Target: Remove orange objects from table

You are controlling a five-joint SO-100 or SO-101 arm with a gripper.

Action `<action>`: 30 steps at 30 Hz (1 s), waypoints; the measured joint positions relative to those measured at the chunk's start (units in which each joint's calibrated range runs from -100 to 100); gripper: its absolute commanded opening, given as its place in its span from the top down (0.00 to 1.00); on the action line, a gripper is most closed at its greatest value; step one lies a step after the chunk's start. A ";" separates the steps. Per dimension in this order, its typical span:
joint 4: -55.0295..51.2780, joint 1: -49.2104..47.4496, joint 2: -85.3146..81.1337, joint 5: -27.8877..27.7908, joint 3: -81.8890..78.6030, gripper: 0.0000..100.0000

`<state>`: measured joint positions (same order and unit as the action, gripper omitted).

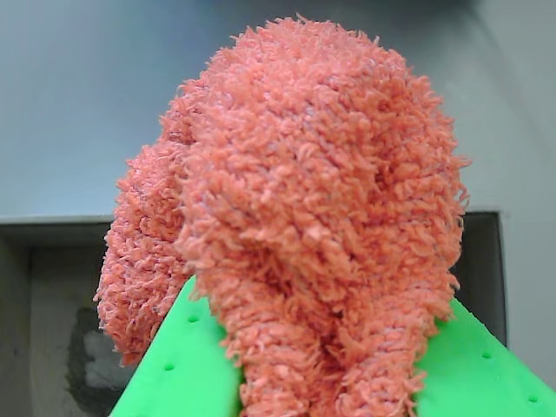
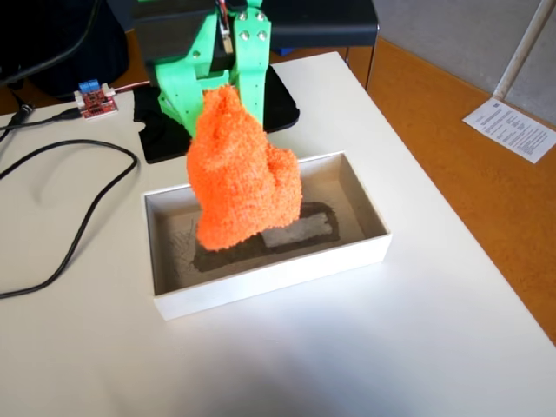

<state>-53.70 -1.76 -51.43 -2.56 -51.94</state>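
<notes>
The green plastic gripper [image 1: 326, 382] clamps the fuzzy bright-orange cloth ball [image 2: 239, 174], hanging above the shallow white rectangular box [image 2: 269, 280] on the smooth white table [image 2: 365, 347].

The orange cloth ball [image 2: 241, 182] hangs over the open white box [image 2: 269, 278]; bare table [image 2: 365, 347] lies beside it.

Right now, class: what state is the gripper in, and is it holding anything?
Gripper: closed on the orange cloth ball, held in the air above the white box.

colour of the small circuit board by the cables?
Red circuit board, blue connector on top; fixed view.
</notes>
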 measured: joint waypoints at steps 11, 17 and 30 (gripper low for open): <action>1.89 -2.62 1.25 1.07 0.19 1.00; 2.19 -1.31 3.04 0.49 0.28 1.00; 19.18 -27.39 2.50 -1.12 5.06 0.85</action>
<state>-34.53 -29.15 -48.93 -3.69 -46.89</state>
